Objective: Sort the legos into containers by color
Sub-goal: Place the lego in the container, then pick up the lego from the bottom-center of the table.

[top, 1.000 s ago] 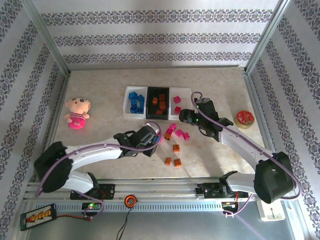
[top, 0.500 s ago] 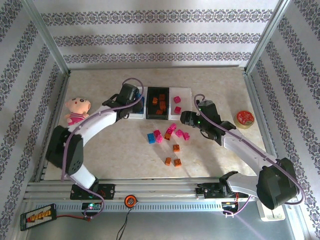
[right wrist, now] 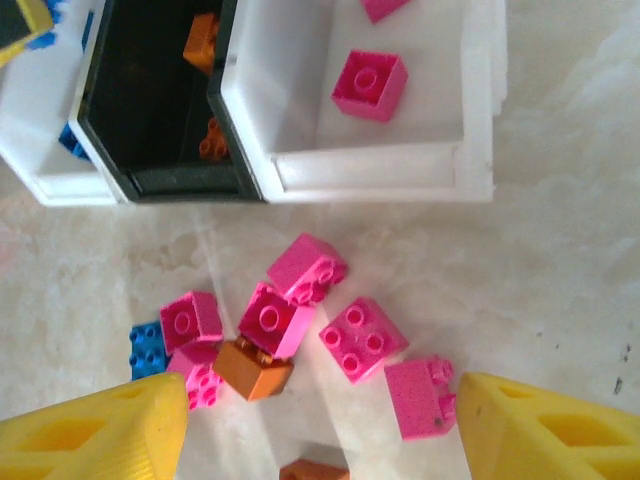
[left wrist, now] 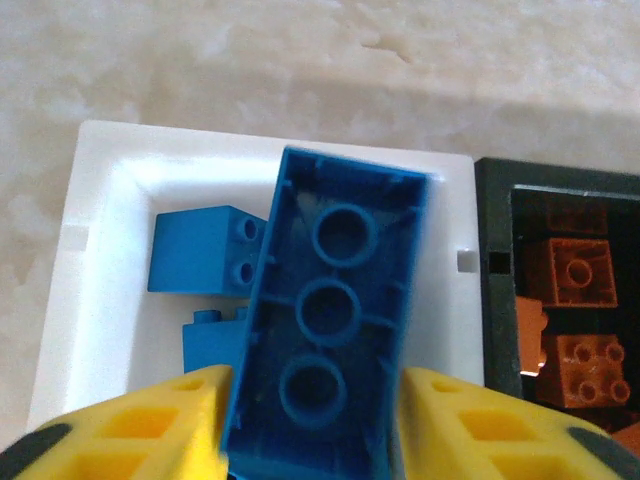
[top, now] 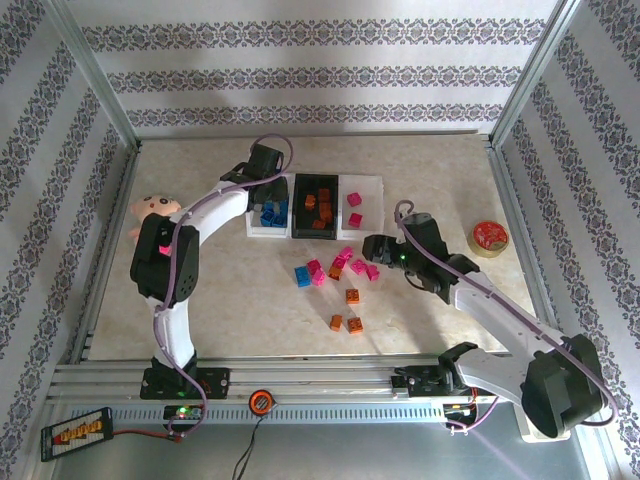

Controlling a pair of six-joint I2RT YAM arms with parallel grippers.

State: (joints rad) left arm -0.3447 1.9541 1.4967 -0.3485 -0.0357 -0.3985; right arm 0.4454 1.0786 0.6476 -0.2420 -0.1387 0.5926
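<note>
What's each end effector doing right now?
Left end effector: blue brick between its fingers; grip cannot be told.
Right end effector: open, empty.

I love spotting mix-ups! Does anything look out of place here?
Not in the trays. But a plush doll and a red tape roll sit on the table, though neither belongs with the sorting.

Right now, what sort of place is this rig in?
Probably an enclosed robot test cell, not a home: wallpapered panels in an aluminium frame, arms bolted to a rail, with sorting trays and a plush doll as staged props.
</note>
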